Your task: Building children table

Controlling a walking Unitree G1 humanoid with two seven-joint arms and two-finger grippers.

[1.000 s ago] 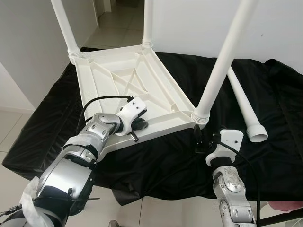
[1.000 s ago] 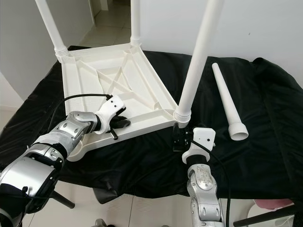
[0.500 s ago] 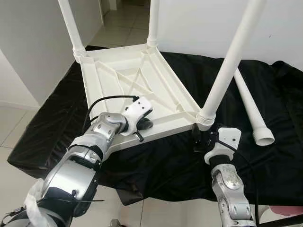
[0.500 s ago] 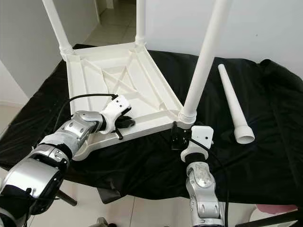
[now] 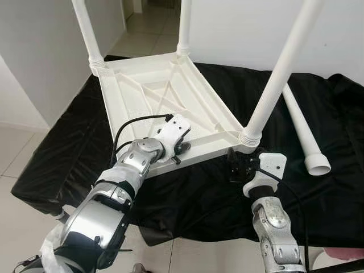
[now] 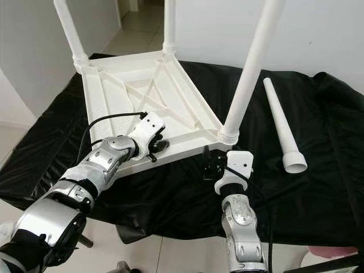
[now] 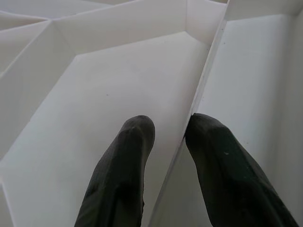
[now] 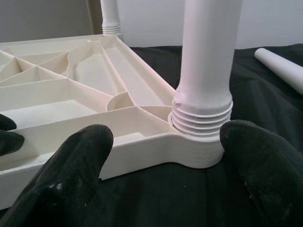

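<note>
White children's table top point(image 5: 165, 108) lying upside down on the black-draped desk point(image 5: 68, 148), ribbed underside up, three legs screwed in and standing upright: one at each far corner and the near-right leg point(image 5: 278, 71) in its threaded socket point(image 5: 248, 139).

Left gripper point(image 5: 181, 149) set on the table top's near edge, its two black fingers point(image 7: 128, 161) open around a thin upright rib just inside that edge, one finger on each side of the rib, as seen in the left wrist view.

Right gripper point(image 6: 209, 165) hovering low in front of the threaded socket, fingers point(image 8: 78, 165) spread wide apart and holding nothing, apart from the plastic. In the right wrist view, socket and leg base framed between the two fingertips, with black cloth showing below.

Fourth, loose leg point(image 6: 281, 128) lying flat on the cloth well to the right of the table top, wide end toward the desk's near edge.

Bare black cloth between the table top and the loose leg, and along the table top's near edge. Tiled floor point(image 5: 17, 153) to the left of the desk.
</note>
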